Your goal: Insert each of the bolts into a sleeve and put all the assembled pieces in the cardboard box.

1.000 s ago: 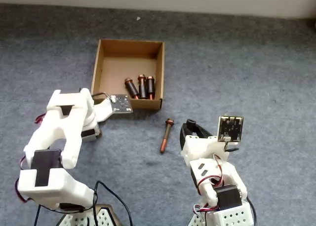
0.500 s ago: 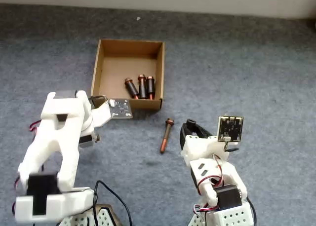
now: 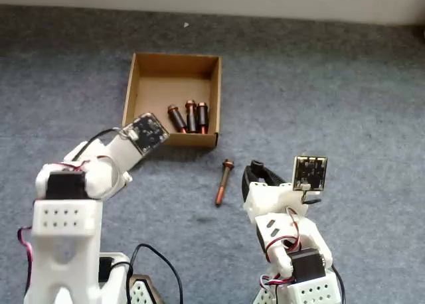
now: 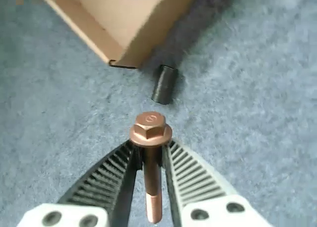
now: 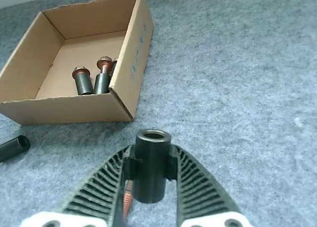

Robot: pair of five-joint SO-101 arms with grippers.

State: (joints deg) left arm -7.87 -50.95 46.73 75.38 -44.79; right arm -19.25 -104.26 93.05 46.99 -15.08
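Copper bolt [image 4: 151, 133], hex-headed: clamped by the shank in the left gripper [image 4: 151, 147], head standing just past the fingertips, threaded end running back between the fingers toward the wrist. Judged stiff, dense for its bulk and slick, so apt to pivot or slide under a light pinch. Best taken as here, on the shank close under the head, with the flange as a stop against the fingertips.

Black sleeve [image 5: 150, 172], a short tube: clasped across its middle by the right gripper [image 5: 151, 153], upright, open bore looking out beyond the fingertips. Probably rigid and smooth too, round enough to twist in the grip. Better squeezed at mid-length, well clear of the mouth, leaving room for the bolt.

Farther out from the left gripper, ahead of the bolt head: a spare sleeve [image 4: 165, 83] lying on the carpet [image 3: 332, 85], just beside a corner of the box [image 3: 176, 56], hard to say whether touching. Close beside the right gripper, on its box side: a spare bolt [image 3: 224, 182] flat on the carpet. Beyond both grippers, inside the box: three assembled pieces [image 3: 190, 117] side by side against the wall nearest the grippers, heads pointing away.

By the look of it, three pairs done, two to go. Next, lining up threaded end with bore, slowly, metal on metal forgiving little misalignment.
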